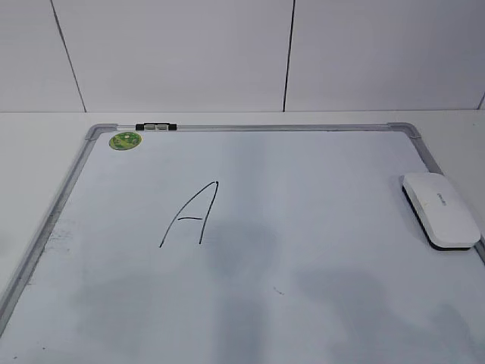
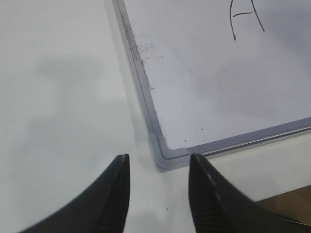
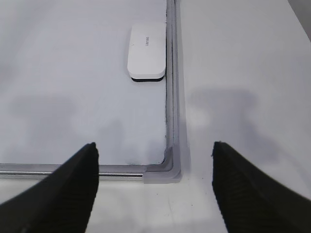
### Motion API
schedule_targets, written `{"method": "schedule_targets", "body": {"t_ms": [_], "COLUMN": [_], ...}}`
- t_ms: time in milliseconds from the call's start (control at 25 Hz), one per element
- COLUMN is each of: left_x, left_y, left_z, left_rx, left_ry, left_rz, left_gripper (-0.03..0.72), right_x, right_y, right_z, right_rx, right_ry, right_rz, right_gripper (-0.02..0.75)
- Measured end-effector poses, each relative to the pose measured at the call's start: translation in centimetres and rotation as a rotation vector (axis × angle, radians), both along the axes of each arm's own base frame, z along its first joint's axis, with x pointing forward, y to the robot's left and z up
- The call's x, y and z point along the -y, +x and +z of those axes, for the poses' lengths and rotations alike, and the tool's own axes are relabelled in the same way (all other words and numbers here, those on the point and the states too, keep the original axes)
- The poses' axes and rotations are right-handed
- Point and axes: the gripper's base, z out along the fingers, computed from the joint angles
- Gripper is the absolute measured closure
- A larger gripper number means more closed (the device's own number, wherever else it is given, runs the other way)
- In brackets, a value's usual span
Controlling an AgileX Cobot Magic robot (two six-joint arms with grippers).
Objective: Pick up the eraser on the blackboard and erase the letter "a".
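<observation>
Broadly, the pale worktop (image 1: 45,144) carries the blackboard (image 1: 303,303), a large white board in a thin silver frame with grey rounded corner pieces, lying flat and filling most of the exterior view. Faint grey smudges mark its surface, and some dark specks sit along its left edge.

Next in size are the two pairs of dark fingers, seen only in the wrist views. The right gripper (image 3: 155,155) hangs over the board's near right corner with its fingers (image 3: 73,189) spread wide and nothing between them. The left gripper (image 2: 159,167) hangs above the near left corner piece (image 2: 163,150), its fingers (image 2: 114,194) parted more narrowly, also empty.

The eraser (image 1: 441,210), a flat white rounded block with a black underside, lies on the board against the right-hand frame, towards the far corner and well apart from both grippers.

The only letter visible is an angular capital "A" (image 1: 191,215) in thin black marker, left of the board's centre; no lowercase form can be seen.

A round green sticker (image 1: 125,140) sits in the far left corner, just beside a small black and silver clip (image 1: 155,127) on the top frame.
</observation>
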Motion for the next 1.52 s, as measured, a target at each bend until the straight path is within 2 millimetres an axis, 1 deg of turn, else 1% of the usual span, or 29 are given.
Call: {"method": "schedule_targets", "body": {"t_ms": [240, 360, 880, 1240, 1520], "left_x": [0.0, -0.1, -0.5, -0.5, -0.4], "left_y": [0.0, -0.4, -3.3, -3.3, -3.2], "left_z": [0.0, 0.1, 0.2, 0.2, 0.2], "left_rx": [0.002, 0.029, 0.215, 0.211, 0.212], "left_ry": [0.0, -0.004, -0.032, -0.031, -0.025], "left_rz": [0.0, 0.0, 0.0, 0.0, 0.054], "left_gripper": [0.381, 0.381, 0.381, 0.381, 0.381], "right_x": [0.0, 0.0, 0.0, 0.0, 0.0], "right_y": [0.0, 0.0, 0.0, 0.0, 0.0], "right_z": [0.0, 0.0, 0.0, 0.0, 0.0], "right_rx": [0.0, 0.0, 0.001, 0.001, 0.001], "right_ry": [0.0, -0.001, -0.003, -0.003, -0.003], "right_rz": [0.0, 0.001, 0.0, 0.0, 0.0], "right_gripper": [0.183, 0.183, 0.183, 0.183, 0.183]}}
